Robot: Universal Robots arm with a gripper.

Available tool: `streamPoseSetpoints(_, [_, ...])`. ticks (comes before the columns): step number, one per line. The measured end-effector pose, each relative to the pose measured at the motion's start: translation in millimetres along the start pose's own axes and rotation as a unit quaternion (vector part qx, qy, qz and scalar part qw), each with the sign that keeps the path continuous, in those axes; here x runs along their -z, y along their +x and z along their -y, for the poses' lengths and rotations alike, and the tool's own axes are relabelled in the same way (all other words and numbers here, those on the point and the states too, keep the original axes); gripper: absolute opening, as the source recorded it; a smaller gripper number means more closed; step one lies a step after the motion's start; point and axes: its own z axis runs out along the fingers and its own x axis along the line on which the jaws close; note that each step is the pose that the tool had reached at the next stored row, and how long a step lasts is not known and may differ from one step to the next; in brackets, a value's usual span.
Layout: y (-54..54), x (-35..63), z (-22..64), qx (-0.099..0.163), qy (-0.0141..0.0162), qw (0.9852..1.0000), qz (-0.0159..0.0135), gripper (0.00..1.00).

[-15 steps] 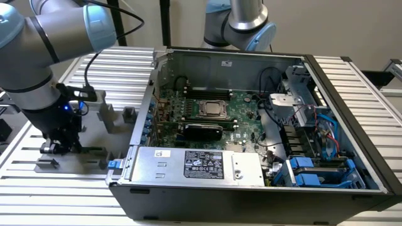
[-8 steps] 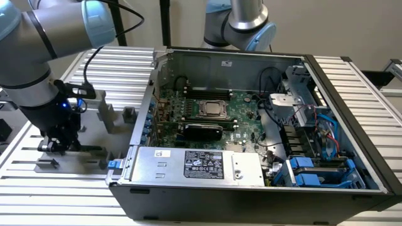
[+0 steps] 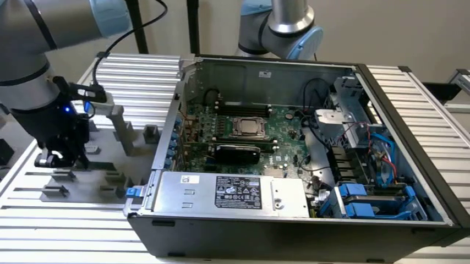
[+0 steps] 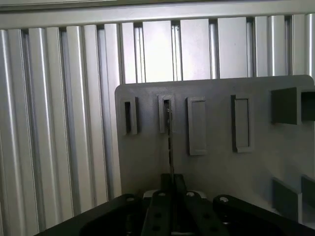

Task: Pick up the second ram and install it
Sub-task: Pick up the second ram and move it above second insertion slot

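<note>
The second ram (image 4: 170, 142) appears edge-on as a thin dark strip. It runs from a narrow slot (image 4: 166, 114) in the grey fixture plate (image 4: 216, 167) back to my gripper (image 4: 172, 183). The two fingers stand close together on either side of the strip, shut on it. In the exterior view my gripper (image 3: 63, 158) hangs low over the fixture plate (image 3: 99, 165) at the exterior view's left, outside the open computer case (image 3: 294, 220). The green motherboard (image 3: 253, 129) lies inside that case.
Grey fixture blocks (image 3: 121, 129) stand upright on the plate close to my gripper. A second robot arm (image 3: 283, 27) rises behind the case. A silver power supply (image 3: 235, 192) and blue drive bays (image 3: 367, 201) fill the case's near side. Ribbed aluminium table (image 3: 88, 231) surrounds everything.
</note>
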Motion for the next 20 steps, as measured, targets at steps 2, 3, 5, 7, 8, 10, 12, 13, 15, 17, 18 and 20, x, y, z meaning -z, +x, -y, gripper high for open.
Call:
streamPoseSetpoints(2, [0.0,9.0,0.0,0.0,-0.0001,1.0,0.0,0.0])
streamPoseSetpoints(3, [0.0,13.5,-0.1,0.0,0.0,1.0,0.0,0.0])
streamPoseSetpoints(5, [0.0,22.8,-0.1,0.0,-0.0001,1.0,0.0,0.0])
streamPoseSetpoints(7, [0.0,31.7,-0.2,0.0,0.0,1.0,0.0,0.0])
streamPoseSetpoints(8, [0.0,36.2,-0.2,0.0,0.0,1.0,0.0,0.0])
streamPoseSetpoints(10, [0.0,45.3,-0.2,0.0,0.0,1.0,0.0,0.0])
streamPoseSetpoints(12, [-0.1,54.3,-0.2,0.0,0.0,1.0,0.0,0.0])
streamPoseSetpoints(13, [-0.1,58.7,-0.1,0.0,0.0,1.0,0.0,0.0])
streamPoseSetpoints(15, [-0.2,68.2,0.7,0.0,0.0,1.0,0.0,0.0])
streamPoseSetpoints(17, [-0.5,77.1,2.4,0.0,-0.0001,1.0,-0.0001,0.0])
streamPoseSetpoints(18, [-0.6,81.5,3.6,0.0,0.0,1.0,0.0,0.0])
streamPoseSetpoints(20, [-0.9,90.4,7.3,0.0,0.0,1.0,0.0,0.0])
